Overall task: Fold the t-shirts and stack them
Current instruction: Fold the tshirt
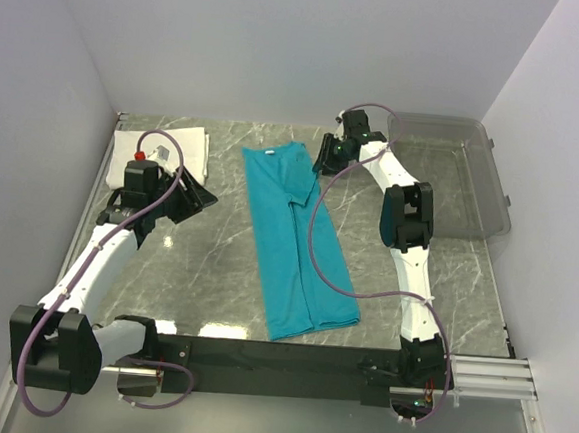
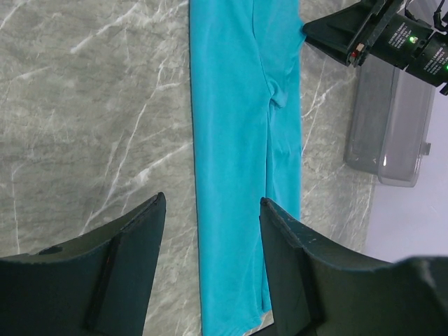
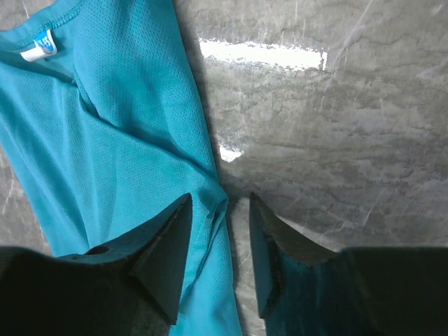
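The teal t-shirt [image 1: 292,247] lies in the middle of the table, folded lengthwise into a long strip with its white neck label [image 1: 271,153] at the far end. My right gripper [image 1: 322,163] is at the shirt's far right edge. In the right wrist view it is open [image 3: 220,198], low over the table, with a fold of the shirt's edge [image 3: 218,210] between its fingers. My left gripper [image 1: 203,196] is open and empty, left of the shirt; the strip [image 2: 231,140] shows beyond its fingers. A white folded piece [image 1: 180,146] lies at the back left, partly hidden by the left arm.
A clear plastic bin [image 1: 458,180] stands at the back right, also showing in the left wrist view [image 2: 392,133]. White walls close in the table on three sides. Bare marble tabletop [image 1: 215,271] lies between the left arm and the shirt.
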You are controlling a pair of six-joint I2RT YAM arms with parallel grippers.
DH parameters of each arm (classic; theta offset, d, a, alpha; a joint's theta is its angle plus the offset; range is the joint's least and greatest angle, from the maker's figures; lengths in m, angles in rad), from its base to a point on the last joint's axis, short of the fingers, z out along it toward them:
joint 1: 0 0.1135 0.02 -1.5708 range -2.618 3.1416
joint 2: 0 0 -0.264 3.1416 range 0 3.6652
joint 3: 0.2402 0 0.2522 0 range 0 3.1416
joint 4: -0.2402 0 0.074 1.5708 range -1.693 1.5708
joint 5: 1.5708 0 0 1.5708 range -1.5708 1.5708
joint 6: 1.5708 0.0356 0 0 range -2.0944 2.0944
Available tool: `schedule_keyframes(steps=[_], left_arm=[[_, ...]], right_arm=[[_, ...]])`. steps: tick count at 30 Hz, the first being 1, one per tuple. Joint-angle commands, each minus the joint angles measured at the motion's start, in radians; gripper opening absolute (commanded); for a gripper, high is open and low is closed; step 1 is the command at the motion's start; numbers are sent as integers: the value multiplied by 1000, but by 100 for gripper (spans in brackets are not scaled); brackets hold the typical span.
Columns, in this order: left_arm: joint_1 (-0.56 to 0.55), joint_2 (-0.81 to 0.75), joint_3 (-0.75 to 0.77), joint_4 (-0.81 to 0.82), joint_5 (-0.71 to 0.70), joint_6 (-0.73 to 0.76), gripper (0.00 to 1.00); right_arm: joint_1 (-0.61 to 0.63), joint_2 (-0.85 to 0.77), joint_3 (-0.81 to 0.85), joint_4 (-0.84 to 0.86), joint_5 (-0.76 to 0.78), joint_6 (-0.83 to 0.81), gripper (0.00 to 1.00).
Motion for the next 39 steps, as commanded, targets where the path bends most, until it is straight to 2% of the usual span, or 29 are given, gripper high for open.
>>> schedule_keyframes(steps=[1,6,8,11,12,21,28,35,37,39], left_arm=[[-4,2,44,22,0,-3,61],[-4,4,44,19,-3,-1,61],[-4,7,44,19,-3,-1,61],[-4,10,42,22,0,0,61],[-4,10,41,22,0,-1,61],[-4,15,38,28,3,2,61],[-4,13,35,26,9,11,61],[-4,-8,19,20,8,13,61],[-4,-16,18,12,3,14,61],[-4,-21,16,9,0,19,61]], right_arm=[[-3,16,24,18,-6,12,43],[-3,18,27,22,-29,-2,24],[-1,14,29,24,-33,-8,21],[-1,-4,24,33,-24,-26,1],[-3,-22,21,41,-18,-31,0],[28,-136,-53,102,31,-118,0],[109,-183,-103,120,100,-218,0],[206,-153,-44,76,154,-286,0],[237,-137,-16,47,154,-301,3],[264,-142,-30,38,155,-322,14]])
